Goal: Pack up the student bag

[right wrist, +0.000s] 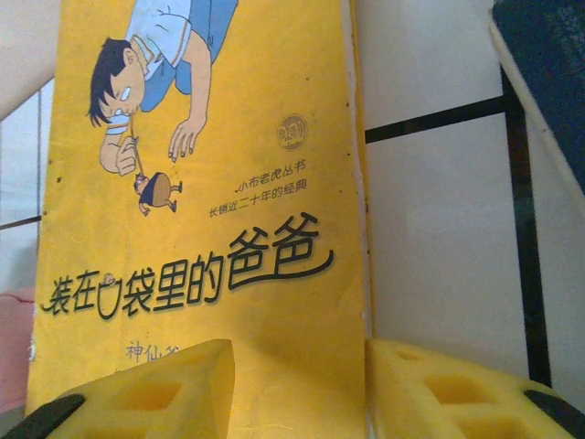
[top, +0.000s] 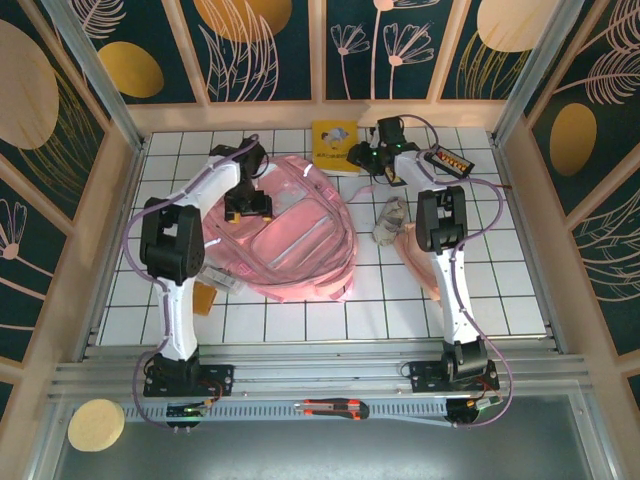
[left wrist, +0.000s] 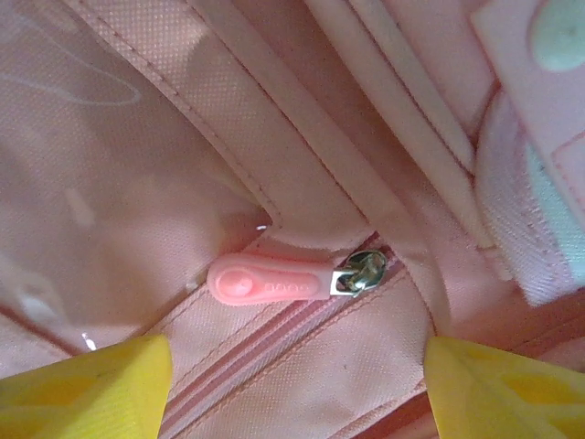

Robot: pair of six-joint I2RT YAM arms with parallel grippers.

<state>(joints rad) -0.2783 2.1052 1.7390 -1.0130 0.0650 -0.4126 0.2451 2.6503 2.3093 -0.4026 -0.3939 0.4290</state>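
The student bag (top: 300,245), a large pink backpack, lies flat left of the table's middle. My left gripper (top: 246,206) hovers over its upper left part. In the left wrist view the yellow fingertips (left wrist: 101,389) stand wide apart and open (left wrist: 297,389) just below a pink zipper pull (left wrist: 265,280) with a metal slider (left wrist: 364,272); nothing is between them. My right gripper (top: 364,156) is at the right edge of a yellow picture book (top: 335,146) by the back wall. Its jaws (right wrist: 302,393) are open, one finger on the cover (right wrist: 228,183), the other on the tile beside it.
A dark box (top: 447,158) with coloured pieces lies at the back right; it is well to the right of the book. A crumpled clear bundle (top: 390,220) and a pale pink pouch (top: 420,262) lie by the right arm. A brown item (top: 205,298) sits by the left arm.
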